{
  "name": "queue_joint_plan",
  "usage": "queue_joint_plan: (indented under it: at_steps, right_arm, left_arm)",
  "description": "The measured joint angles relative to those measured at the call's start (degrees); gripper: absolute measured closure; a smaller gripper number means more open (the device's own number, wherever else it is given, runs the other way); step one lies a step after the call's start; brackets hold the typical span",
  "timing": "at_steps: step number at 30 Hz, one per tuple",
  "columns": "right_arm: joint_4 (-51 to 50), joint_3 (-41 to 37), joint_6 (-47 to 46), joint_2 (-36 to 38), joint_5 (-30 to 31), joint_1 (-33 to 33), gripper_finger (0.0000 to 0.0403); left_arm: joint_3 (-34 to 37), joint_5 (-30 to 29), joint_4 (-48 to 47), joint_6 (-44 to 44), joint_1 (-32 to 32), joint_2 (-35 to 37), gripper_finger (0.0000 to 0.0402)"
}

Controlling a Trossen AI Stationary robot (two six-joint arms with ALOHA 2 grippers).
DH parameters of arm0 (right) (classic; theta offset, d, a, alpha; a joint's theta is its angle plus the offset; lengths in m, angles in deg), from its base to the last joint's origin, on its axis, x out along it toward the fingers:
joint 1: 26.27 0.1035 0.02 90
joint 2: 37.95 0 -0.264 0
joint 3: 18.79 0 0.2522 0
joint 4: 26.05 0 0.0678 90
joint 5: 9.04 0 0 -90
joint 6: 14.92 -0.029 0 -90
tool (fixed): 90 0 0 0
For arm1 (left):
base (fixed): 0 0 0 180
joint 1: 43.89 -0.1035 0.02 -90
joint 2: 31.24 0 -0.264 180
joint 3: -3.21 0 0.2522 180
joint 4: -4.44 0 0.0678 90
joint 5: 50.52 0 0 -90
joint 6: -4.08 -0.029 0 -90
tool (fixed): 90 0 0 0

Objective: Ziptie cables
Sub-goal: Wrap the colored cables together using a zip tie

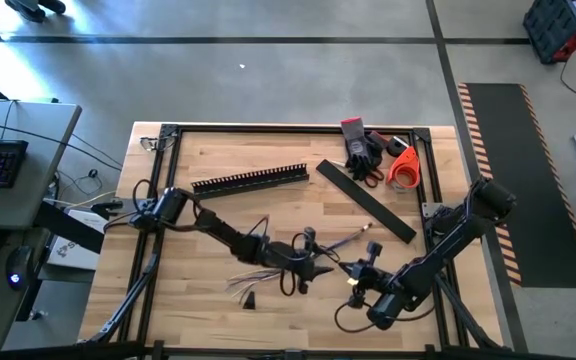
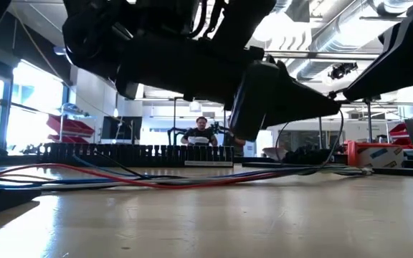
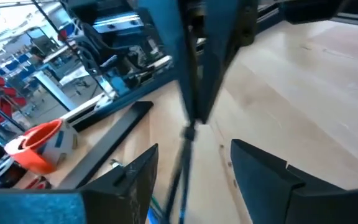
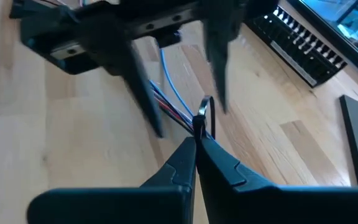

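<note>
Low in the centre of the high view, the bunch of thin dark cables with red and blue strands [image 1: 268, 268] is lying across the light wooden table [image 1: 218, 215]. The left gripper [image 1: 313, 262] is hovering over the cables' middle with its dark fingers [image 3: 263, 171] spread apart, straddling the zip tie. Just right of it, the right gripper [image 1: 356, 272] is pinching its closed tips on a small black loop [image 4: 202, 112] around the cables.

Left arm [image 1: 213, 228], right arm [image 1: 438, 250]: dark jointed links, black cable loops; grippers had flat tapered black fingers [image 4: 219, 163].
</note>
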Motion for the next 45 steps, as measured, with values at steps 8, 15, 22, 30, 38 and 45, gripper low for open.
queue_joint_plan:
  at_steps: [8, 15, 22, 30, 38, 45]
  right_arm:
    - [1.7, 0.0, 1.4, 0.0, -0.1, 0.0, 0.0403]
    - [2.1, 0.0, 1.4, 0.0, -0.5, 0.0, 0.0403]
    - [2.1, 0.0, 1.4, 0.0, -0.5, 0.0, 0.0403]
    - [2.3, 0.0, 1.4, 0.0, -0.5, 0.0, 0.0403]
    - [2.3, 0.0, 1.4, 0.0, -1.3, 0.0, 0.0403]
    - [-1.4, 0.0, -2.7, 0.1, -4.5, 1.3, 0.0403]
  left_arm:
    - [-0.6, 2.1, 0.3, 0.6, -0.9, 0.0, 0.0267]
    - [-0.6, 4.6, 0.2, 0.8, -1.1, 0.0, 0.0297]
    - [-0.6, 4.7, 0.3, 1.1, -1.1, 0.0, 0.0331]
    - [-0.6, 7.0, 1.0, 2.5, -1.1, 0.0, 0.0364]
    - [-0.6, 6.5, 0.8, 2.6, -0.9, 0.0, 0.0397]
    - [-0.7, 2.6, -3.3, 1.8, 0.3, 0.3, 0.0400]
